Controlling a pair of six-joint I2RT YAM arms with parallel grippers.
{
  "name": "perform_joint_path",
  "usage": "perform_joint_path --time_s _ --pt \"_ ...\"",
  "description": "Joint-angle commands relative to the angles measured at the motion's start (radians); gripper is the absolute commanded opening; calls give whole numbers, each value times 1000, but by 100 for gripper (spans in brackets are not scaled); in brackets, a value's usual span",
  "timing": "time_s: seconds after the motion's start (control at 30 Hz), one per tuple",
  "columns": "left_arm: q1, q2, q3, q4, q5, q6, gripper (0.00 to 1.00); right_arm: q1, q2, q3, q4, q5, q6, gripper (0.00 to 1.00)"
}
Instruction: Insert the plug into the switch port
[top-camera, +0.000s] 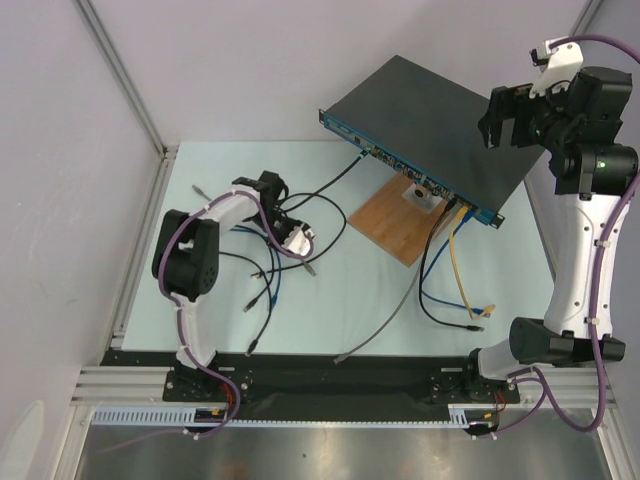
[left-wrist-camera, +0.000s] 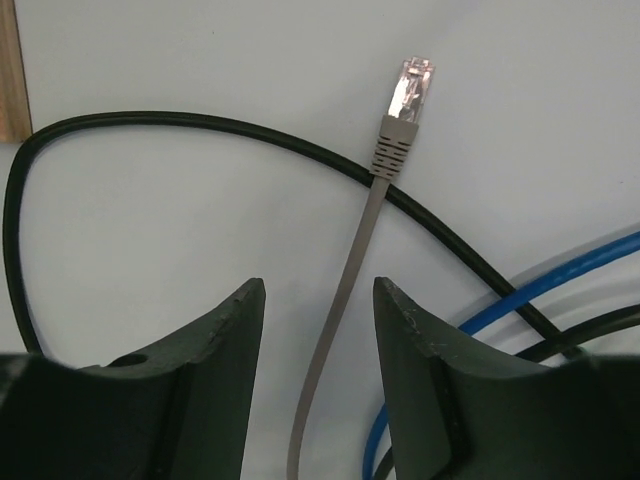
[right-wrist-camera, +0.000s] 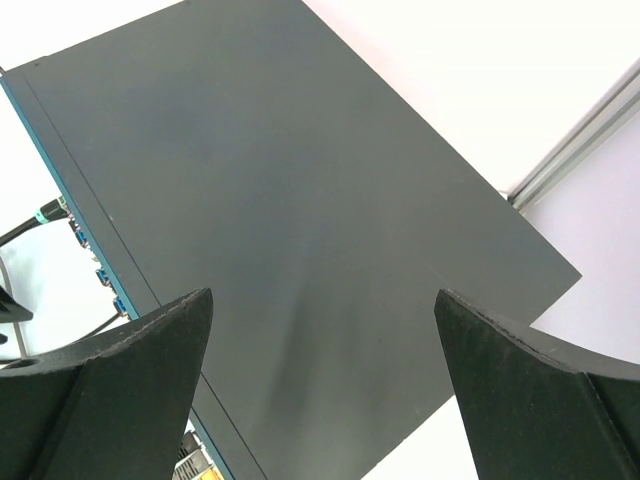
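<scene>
The plug is a clear connector with a grey boot on a thin grey cable, and it lies on the pale table. My left gripper is low over that cable just behind the plug. Its dark fingers stand on either side of the cable with a gap, not touching it. From above, the left gripper sits among loose cables left of the switch, a flat black box with a blue socket face. My right gripper hangs wide open above the switch's black top, holding nothing.
A brown wooden board lies under the switch's front edge. Yellow, blue and black cables hang from its sockets onto the table. A black cable and a blue cable cross beside the grey one. An aluminium frame borders the table's left side.
</scene>
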Motion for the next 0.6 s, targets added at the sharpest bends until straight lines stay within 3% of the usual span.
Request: perform_joint_path --time_s 0.0,0.3,0.5,0.57 --pt "-18 41 65 -12 -1 47 52 -6 -30 1 0 16 -6 100" --pt "-27 79 68 -45 -63 99 41 -8 -42 -12 -14 15 -8 100" --pt "-35 71 49 -79 -81 98 19 -8 -66 -51 -11 -5 -11 100" --pt "-41 51 40 -76 -80 64 3 -8 -71 -61 -5 -17 -12 100"
